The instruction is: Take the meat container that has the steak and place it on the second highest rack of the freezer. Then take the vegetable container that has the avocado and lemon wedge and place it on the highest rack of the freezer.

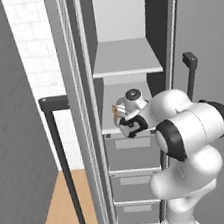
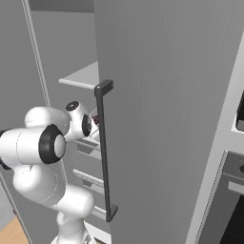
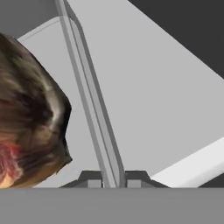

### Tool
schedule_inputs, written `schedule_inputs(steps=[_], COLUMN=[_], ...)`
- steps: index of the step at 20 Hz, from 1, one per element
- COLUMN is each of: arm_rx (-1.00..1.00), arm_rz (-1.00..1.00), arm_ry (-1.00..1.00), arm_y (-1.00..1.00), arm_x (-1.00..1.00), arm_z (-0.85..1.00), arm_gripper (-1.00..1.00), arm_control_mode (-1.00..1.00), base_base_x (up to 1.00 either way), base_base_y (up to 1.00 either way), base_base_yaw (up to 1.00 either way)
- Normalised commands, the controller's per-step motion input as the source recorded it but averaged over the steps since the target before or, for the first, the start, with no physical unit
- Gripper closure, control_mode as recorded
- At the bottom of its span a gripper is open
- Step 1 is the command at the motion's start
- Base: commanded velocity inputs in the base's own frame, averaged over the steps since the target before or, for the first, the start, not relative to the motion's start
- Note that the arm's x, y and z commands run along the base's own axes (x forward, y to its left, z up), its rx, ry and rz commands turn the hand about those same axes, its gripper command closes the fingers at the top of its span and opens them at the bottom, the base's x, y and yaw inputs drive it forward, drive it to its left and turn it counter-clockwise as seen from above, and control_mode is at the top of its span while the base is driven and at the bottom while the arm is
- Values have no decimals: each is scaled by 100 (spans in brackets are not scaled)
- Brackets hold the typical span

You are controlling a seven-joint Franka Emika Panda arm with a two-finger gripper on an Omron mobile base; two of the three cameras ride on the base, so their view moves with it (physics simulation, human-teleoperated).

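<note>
A tall grey freezer stands open before the robot, its door swung wide to the left with a long dark bar handle; inside are two pale shelves above three grey drawers; the highest rack is bare, and the white arm reaches in at the level of the second highest rack, the lower shelf just above the drawers; the gripper sits at that shelf, its two dark fingertips pinched nearly together on the thin upright wall of the meat container, a pale translucent rim that runs away from the jaws as a long straight edge; the steak, a reddish-brown slab with darker streaks, lies inside the container, close on the left of the fingertips in the hand view; in the left base view a small patch of its colour shows just to the left of the wrist, over the lower shelf; the container appears to be over or on that shelf, though whether its base touches cannot be told; judged from this, the container's long wall points straight ahead into the freezer, so the coming move is likely a release and a straight pull back along that line.
</note>
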Motion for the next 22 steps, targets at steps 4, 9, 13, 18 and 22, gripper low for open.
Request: schedule_inputs(steps=[4, 9, 13, 18, 22], arm_rx=[-2, -2, -1, -1, 0], arm_rz=[0, 0, 0, 1, 3], arm_ry=[0, 0, 0, 0, 0], arm_y=[0, 1, 0, 0, 0], arm_x=[0, 0, 0, 0, -5], arm_z=[-23, 4, 3, 26, 54], arm_gripper=[100, -100, -100, -100, -100], arm_control_mode=[-100, -100, -100, -100, -100], base_base_x=[0, 0, 0, 0, 0], base_base_y=[0, 0, 0, 0, 0], base_base_yaw=[0, 0, 0, 0, 0])
